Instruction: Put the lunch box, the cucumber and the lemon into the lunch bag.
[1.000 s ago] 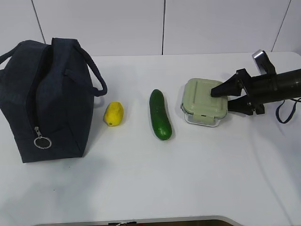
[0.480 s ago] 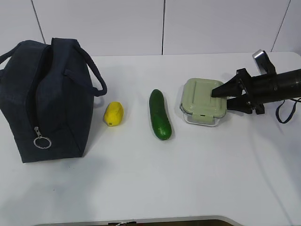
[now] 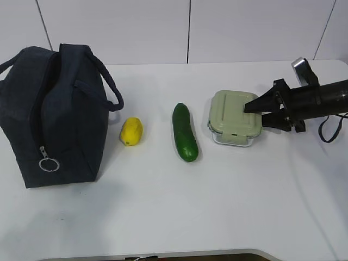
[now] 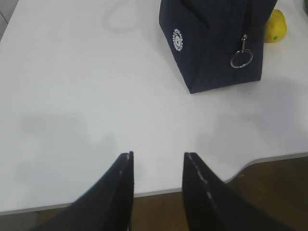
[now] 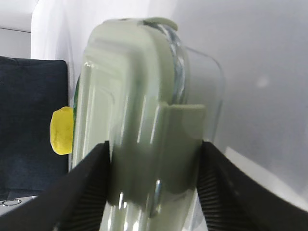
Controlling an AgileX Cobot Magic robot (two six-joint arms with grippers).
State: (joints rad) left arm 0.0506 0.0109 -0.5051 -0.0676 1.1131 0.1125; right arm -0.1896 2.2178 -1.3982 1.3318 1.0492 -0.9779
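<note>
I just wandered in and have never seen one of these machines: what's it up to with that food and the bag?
It is packing lunch. The right claw is closing on the edge of the lunch box, one finger above and one below. The cucumber and lemon lie on the table, untouched. The lunch bag stands upright at the far left. The left claw hangs open over bare table, holding nothing.
</note>
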